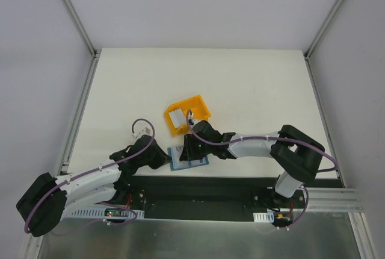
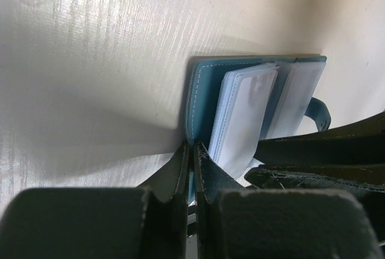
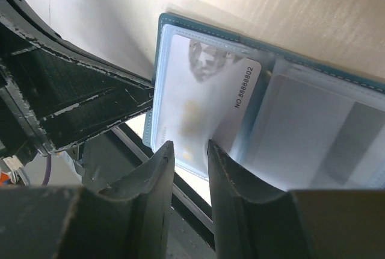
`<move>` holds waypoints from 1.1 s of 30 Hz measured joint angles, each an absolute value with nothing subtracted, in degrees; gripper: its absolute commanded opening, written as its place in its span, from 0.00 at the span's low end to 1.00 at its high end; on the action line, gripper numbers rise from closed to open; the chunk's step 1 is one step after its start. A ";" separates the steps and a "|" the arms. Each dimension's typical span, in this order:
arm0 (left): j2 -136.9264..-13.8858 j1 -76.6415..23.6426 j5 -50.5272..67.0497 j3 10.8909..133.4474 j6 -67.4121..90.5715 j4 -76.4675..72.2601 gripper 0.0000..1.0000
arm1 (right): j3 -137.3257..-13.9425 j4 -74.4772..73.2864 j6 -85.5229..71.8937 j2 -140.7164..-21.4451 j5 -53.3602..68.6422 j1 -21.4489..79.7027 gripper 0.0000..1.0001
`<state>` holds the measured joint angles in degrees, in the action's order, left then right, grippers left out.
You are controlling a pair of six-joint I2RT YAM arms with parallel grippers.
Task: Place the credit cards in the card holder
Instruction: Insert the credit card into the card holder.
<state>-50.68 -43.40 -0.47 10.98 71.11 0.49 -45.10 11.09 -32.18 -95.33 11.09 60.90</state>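
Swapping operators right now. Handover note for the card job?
Left claw: shut on the card holder at its edge, holding it open.
Right claw: jaws a narrow gap apart at the near edge of a card; can't tell if it grips.
Done: that card is fully in a clear pocket.
A pale card lies in the yellow bin.
Left: fetch the binned one.
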 measured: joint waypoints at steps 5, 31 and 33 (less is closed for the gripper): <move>-50.87 -43.40 -0.45 11.05 71.07 0.40 0.00 | -45.36 11.11 -31.57 -95.31 10.92 60.90 0.34; -50.63 -43.40 -0.25 11.05 71.07 0.32 0.00 | -50.48 3.62 -28.86 -97.84 6.90 61.06 0.33; -50.63 -43.40 -0.25 11.05 71.07 0.32 0.00 | -50.48 3.60 -28.84 -97.84 6.90 61.06 0.30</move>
<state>-50.63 -43.40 -0.25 11.05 71.07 0.32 -50.48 3.60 -28.84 -97.84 6.90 61.06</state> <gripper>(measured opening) 0.007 0.334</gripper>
